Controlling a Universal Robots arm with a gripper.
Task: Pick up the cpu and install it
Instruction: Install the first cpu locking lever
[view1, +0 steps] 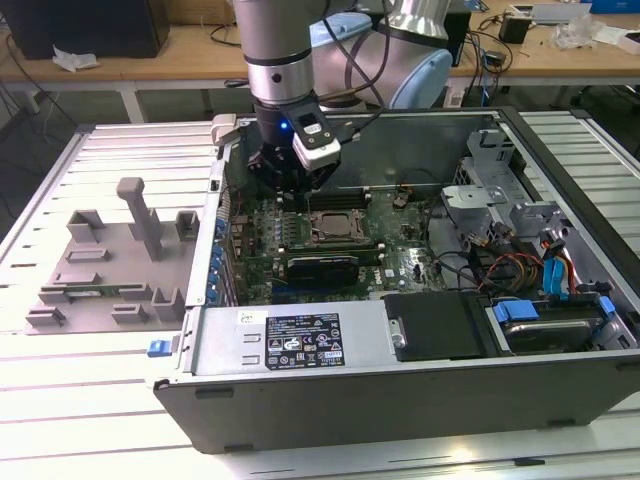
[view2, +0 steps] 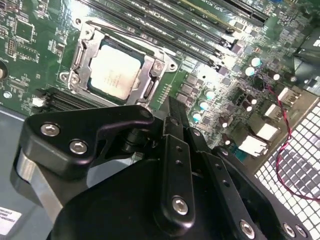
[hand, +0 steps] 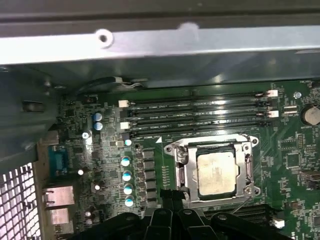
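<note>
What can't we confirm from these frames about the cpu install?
- Seating: in both wrist views the cpu lies in the socket, but its own top plate hides the contacts beneath.
- Exterior view: the socket is too small to show how the chip is seated.
- Exterior view: the gripper blocks the motherboard area behind it.

Exterior view: raised, set well back, looking obliquely down into the open computer case (view1: 400, 400). Both wrist views: close above the motherboard (view2: 30, 45) (hand: 290, 150), facing down, sharing the socket (view2: 80, 60) (hand: 182, 172) and cpu (view2: 114, 75) (hand: 216, 172).
</note>
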